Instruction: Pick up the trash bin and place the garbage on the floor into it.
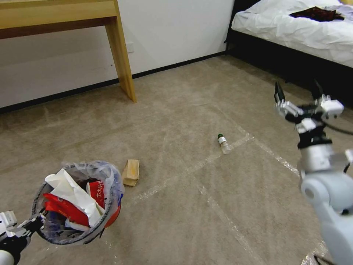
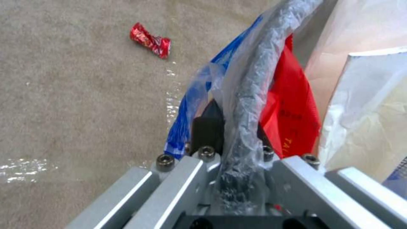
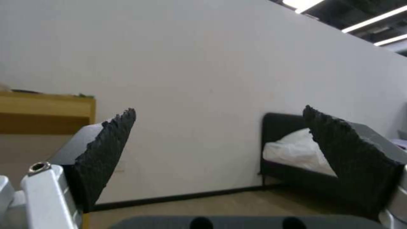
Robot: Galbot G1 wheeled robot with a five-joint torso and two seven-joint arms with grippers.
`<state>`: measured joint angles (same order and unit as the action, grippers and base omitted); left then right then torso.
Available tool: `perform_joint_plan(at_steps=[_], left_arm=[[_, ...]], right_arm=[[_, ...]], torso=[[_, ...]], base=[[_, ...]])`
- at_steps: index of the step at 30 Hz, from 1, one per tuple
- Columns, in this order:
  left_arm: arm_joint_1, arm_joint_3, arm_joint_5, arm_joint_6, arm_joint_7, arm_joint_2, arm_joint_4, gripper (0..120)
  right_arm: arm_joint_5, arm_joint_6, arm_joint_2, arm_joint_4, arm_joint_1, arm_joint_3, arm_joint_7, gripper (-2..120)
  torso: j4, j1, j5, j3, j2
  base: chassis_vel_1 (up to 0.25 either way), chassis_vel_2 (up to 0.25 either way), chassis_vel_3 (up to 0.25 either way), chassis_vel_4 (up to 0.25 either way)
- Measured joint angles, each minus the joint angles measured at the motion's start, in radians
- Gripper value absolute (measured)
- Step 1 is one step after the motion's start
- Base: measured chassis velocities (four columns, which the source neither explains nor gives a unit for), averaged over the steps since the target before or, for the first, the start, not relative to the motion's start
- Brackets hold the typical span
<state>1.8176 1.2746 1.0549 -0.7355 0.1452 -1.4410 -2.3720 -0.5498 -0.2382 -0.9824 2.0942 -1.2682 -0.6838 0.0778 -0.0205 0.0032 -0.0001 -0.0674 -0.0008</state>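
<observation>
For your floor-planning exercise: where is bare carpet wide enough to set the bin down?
Bare carpet lies between the small bottle and the right pincer, and between the desk leg and the bed. It is crowded where the tan packet lies beside the trash bin.

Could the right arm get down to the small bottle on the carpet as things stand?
Probably yes. The right gripper is open, empty and raised, and the small bottle lies alone on bare carpet with nothing between. The left gripper holds the trash bin well aside.
</observation>
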Motion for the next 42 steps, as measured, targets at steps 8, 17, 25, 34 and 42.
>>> perform_joint_plan(at_steps=[8,17,25,34,42], left_arm=[[0.005,0.003,-0.001,0.000,-0.003,0.000,-0.004,1],[0.007,0.008,0.000,0.000,-0.004,0.000,0.000,1],[-0.001,0.008,0.000,0.001,-0.003,-0.003,0.009,1],[0.002,0.010,0.000,0.001,-0.001,-0.004,0.010,1],[0.008,0.015,0.003,0.001,0.000,-0.006,0.009,1]], right_arm=[[0.020,-0.011,-0.042,0.001,-0.027,0.013,0.000,100],[0.029,-0.012,-0.054,-0.032,-0.012,0.041,0.000,100],[0.036,-0.025,-0.054,-0.061,0.000,0.058,-0.001,100],[0.040,-0.027,-0.053,-0.079,0.013,0.076,-0.001,100],[0.042,-0.027,-0.053,-0.080,0.015,0.085,-0.002,100]], torso=[[0.0002,0.000,-0.0002,0.000,0.000],[0.0002,0.000,-0.0002,0.000,0.000],[0.0002,0.000,-0.0001,0.000,0.000],[0.0001,0.000,-0.0001,0.000,0.000],[0.0002,0.000,-0.0001,0.000,0.000]], base=[[0.000,0.000,0.000,0.000],[0.000,0.000,0.000,0.000],[0.000,0.000,0.000,0.000],[0.000,0.000,0.000,0.000],[0.016,0.023,0.015,0.016]])
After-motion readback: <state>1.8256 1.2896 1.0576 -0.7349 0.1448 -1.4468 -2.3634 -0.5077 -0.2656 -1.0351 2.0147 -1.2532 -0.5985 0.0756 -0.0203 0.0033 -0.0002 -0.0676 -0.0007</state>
